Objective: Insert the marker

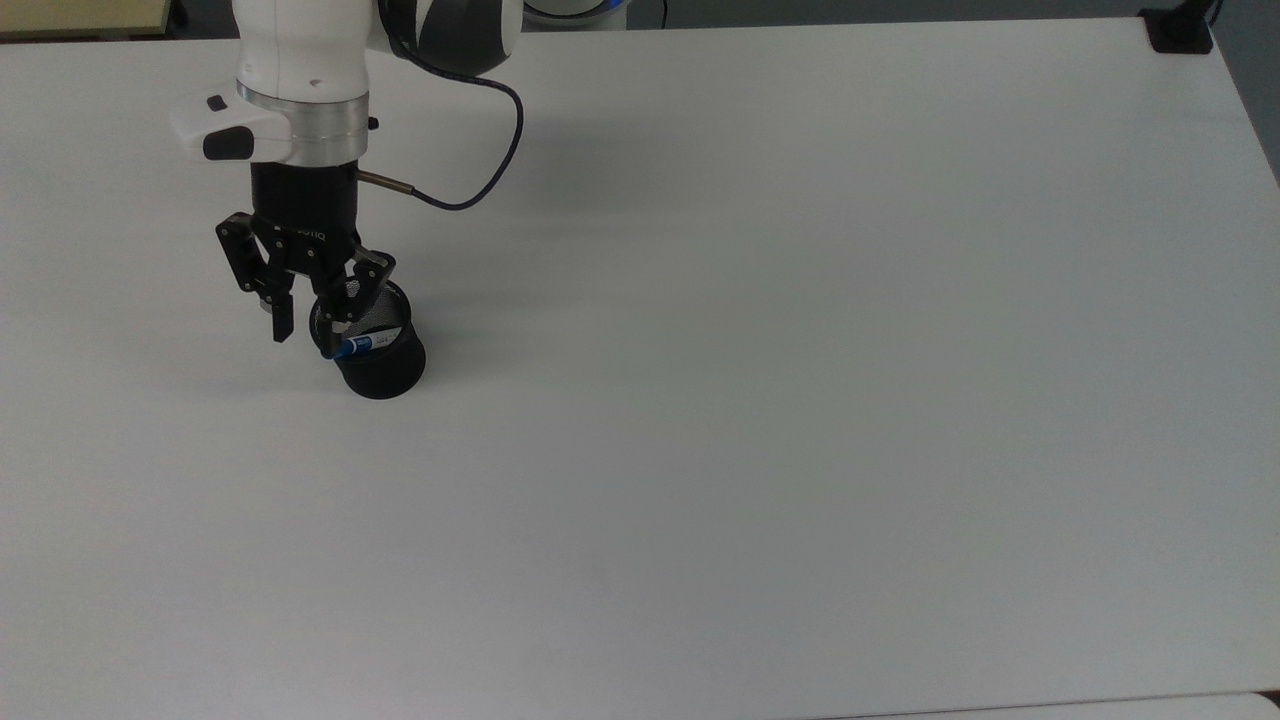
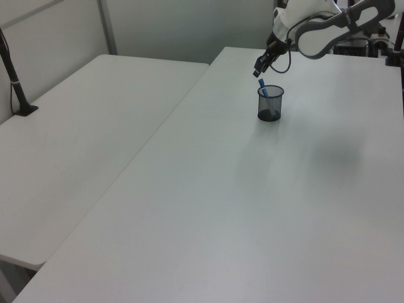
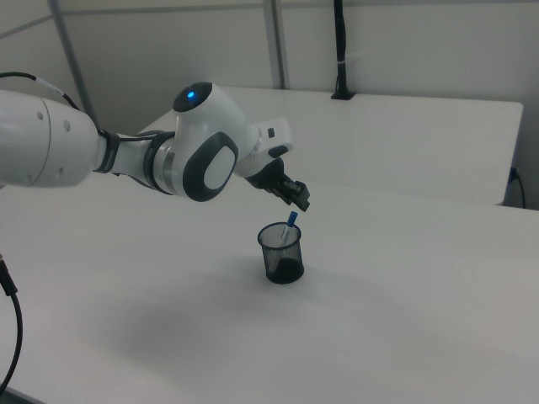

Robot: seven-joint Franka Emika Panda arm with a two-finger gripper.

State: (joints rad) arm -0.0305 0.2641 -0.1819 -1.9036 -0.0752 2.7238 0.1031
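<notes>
A plain white bench [image 1: 760,420] carries a single black mesh cup [image 1: 378,362], standing upright on its surface well in from the edges, left of centre in the top view. A second white bench [image 2: 82,132] stands alongside it in the left view, with a black post [image 2: 14,76] clamped at its far edge.

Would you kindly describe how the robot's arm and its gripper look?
The arm has glossy white shells with dark grey joint covers and a blue light. A silver ring tops a black wrist, and a dark cable loops alongside. The gripper is black, with linked two-finger mechanics.
</notes>
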